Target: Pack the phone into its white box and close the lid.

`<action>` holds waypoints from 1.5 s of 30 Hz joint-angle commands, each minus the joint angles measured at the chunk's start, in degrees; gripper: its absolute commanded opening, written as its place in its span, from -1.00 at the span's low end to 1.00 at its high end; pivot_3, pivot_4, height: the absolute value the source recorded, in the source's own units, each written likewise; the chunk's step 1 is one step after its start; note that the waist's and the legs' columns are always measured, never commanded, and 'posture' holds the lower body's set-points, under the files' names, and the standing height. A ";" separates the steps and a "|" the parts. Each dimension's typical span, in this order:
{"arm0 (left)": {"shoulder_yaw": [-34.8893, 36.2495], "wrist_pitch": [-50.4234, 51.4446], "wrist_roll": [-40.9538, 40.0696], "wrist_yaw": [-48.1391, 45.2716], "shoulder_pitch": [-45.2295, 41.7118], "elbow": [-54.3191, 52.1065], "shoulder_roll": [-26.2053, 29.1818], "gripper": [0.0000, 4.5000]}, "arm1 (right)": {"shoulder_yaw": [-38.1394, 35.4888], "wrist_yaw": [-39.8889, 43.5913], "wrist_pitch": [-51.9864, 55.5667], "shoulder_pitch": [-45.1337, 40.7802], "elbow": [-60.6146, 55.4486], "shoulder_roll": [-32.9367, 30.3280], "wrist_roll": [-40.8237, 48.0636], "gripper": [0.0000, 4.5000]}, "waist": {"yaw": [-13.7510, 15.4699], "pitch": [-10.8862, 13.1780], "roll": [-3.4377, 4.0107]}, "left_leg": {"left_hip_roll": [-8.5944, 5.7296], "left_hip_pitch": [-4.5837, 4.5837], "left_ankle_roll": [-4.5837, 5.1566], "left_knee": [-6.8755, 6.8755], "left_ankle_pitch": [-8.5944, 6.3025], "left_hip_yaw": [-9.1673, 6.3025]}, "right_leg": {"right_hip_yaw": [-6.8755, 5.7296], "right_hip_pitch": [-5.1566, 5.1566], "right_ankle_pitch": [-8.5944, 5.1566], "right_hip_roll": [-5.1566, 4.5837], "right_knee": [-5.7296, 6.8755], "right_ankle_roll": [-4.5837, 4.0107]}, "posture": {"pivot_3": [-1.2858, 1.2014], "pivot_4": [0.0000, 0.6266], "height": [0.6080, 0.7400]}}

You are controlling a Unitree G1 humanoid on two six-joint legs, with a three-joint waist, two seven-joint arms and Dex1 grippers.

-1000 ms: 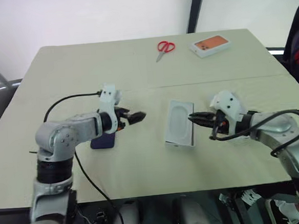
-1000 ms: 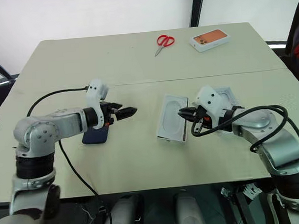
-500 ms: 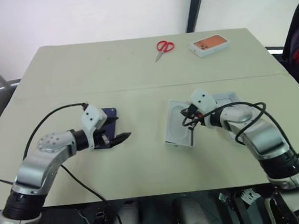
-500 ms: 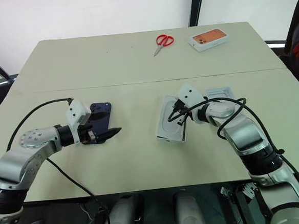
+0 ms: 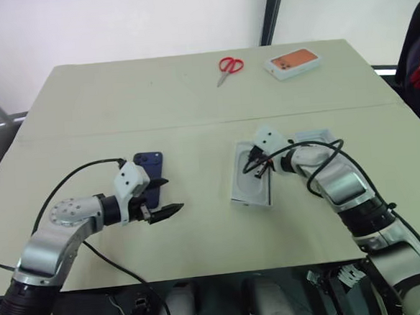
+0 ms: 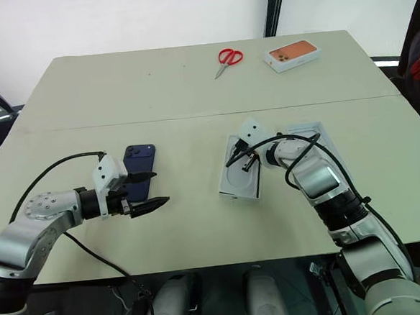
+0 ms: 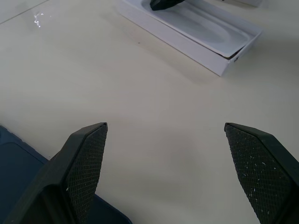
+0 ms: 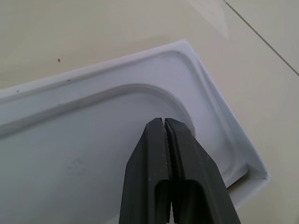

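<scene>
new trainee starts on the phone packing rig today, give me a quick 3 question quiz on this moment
1. True or false: the phone already lies inside the white box.
2. Which gripper has its fingers pressed together? A. left gripper B. right gripper
3. What two things lie at the far edge of the table?

Key
1. False. The phone lies flat on the table beside the left gripper, apart from the box.
2. B. Its closed tips sit over the recessed white insert in the box; the left gripper's fingers stand wide apart.
3. Red-handled scissors and an orange-topped box.
</scene>
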 commanded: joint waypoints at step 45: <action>1.28 0.07 1.79 2.65 -0.69 -0.93 -3.71 0.87 | 0.91 4.62 -0.31 1.79 -4.60 -5.55 -8.36 -0.96 | 0.15 -0.01 0.01 | 0.00 0.01 0.00 0.02 0.00 -0.01 | -0.03 0.04 0.00 0.00 0.00 0.00 | 0.03 -0.52 1.00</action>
